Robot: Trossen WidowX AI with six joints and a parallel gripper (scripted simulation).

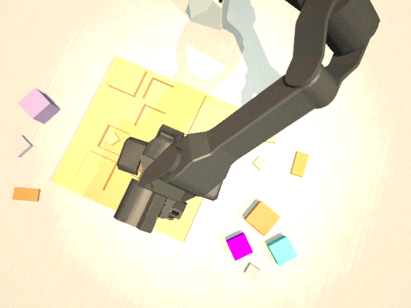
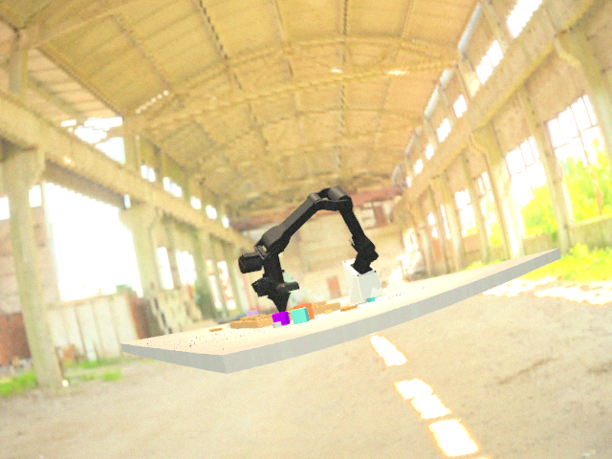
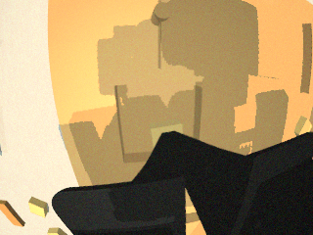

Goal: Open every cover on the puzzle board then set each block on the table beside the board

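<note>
The yellow-orange puzzle board [image 1: 83, 139] [image 2: 250, 321] [image 3: 64, 59] lies flat under the arm. My gripper [image 2: 281, 309] is shut, holds nothing visible and points down low over the board; the top view does not show its fingertips. A pale block [image 3: 166, 130] lies in a square well just beyond the black fingers in the wrist view. Another small pale block [image 1: 112, 138] [image 3: 303, 125] lies in a well nearer the board's left side. A round knob [image 3: 159, 14] with a thin line below it stands on the board. The arm and shadows hide the middle wells, and cover positions are unclear.
Right of the board lie a flat orange piece [image 1: 299, 163], a small pale block [image 1: 259, 162], an orange cube [image 1: 262, 219], a magenta cube [image 1: 239, 246], a teal cube [image 1: 282, 251] and a small grey block [image 1: 252, 271]. Left are a pink cube [image 1: 36, 103] and an orange bar [image 1: 26, 194].
</note>
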